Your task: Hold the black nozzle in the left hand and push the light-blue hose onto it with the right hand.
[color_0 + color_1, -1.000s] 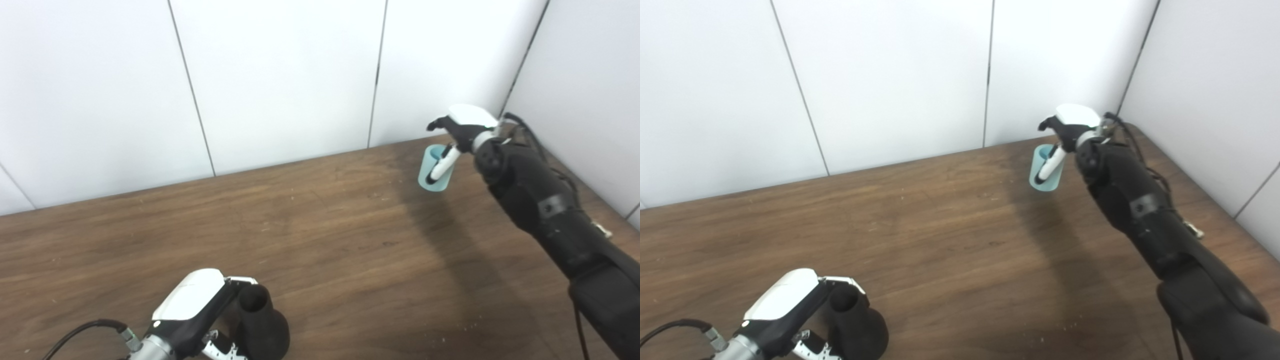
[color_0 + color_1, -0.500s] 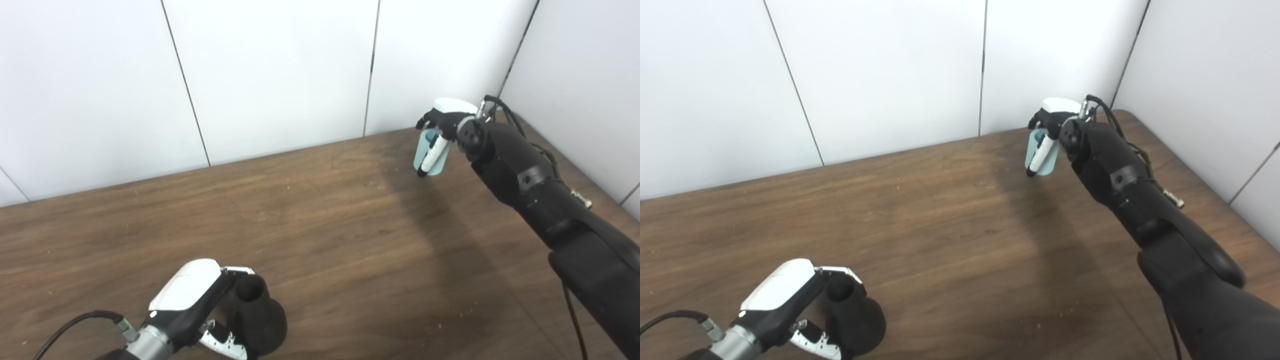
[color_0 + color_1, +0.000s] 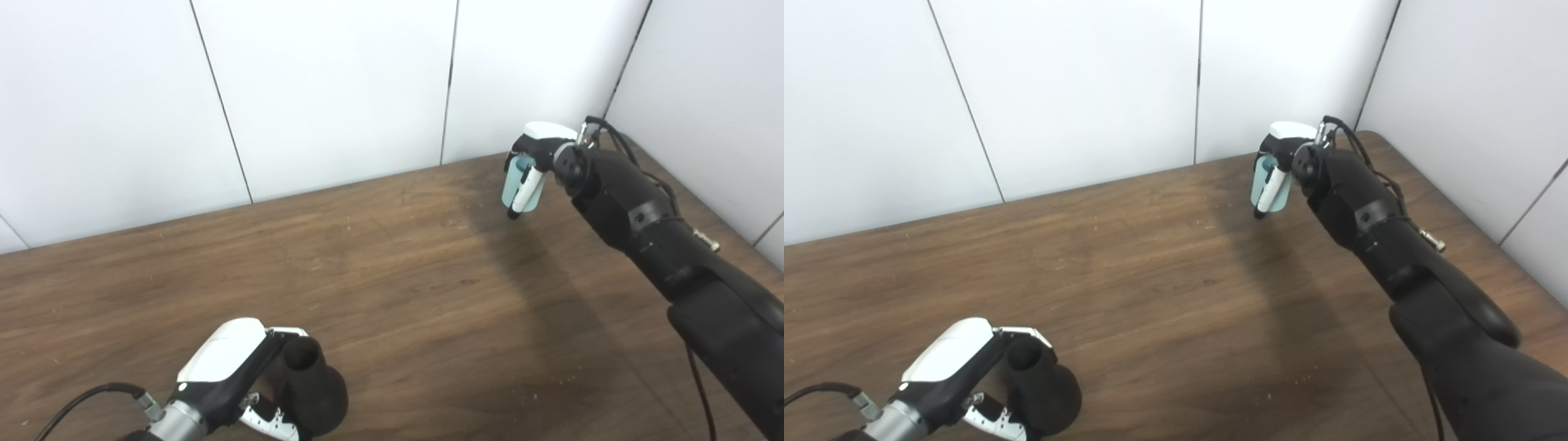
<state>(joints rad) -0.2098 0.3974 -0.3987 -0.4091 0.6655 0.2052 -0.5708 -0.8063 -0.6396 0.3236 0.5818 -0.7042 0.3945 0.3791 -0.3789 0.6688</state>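
Observation:
The black nozzle (image 3: 315, 389) stands near the table's front left, narrow end up, with my left hand (image 3: 236, 370) wrapped around it from the left. Far across the table, near the back right corner, my right hand (image 3: 539, 150) is shut on the light-blue hose (image 3: 519, 184), a short tube held roughly upright on the wood. One white finger lies across the front of the hose. In the right eye view the nozzle (image 3: 1041, 386) and the hose (image 3: 1268, 187) show the same wide gap between them.
The brown wooden table (image 3: 398, 275) fills the view, backed by white panelled walls (image 3: 331, 86). Its right edge runs beside my right forearm (image 3: 649, 226). Cables trail from both wrists.
My right hand has closed tighter on the hose and come down around it, shifting slightly left. The camera has shifted a little. The left hand keeps its hold on the nozzle.

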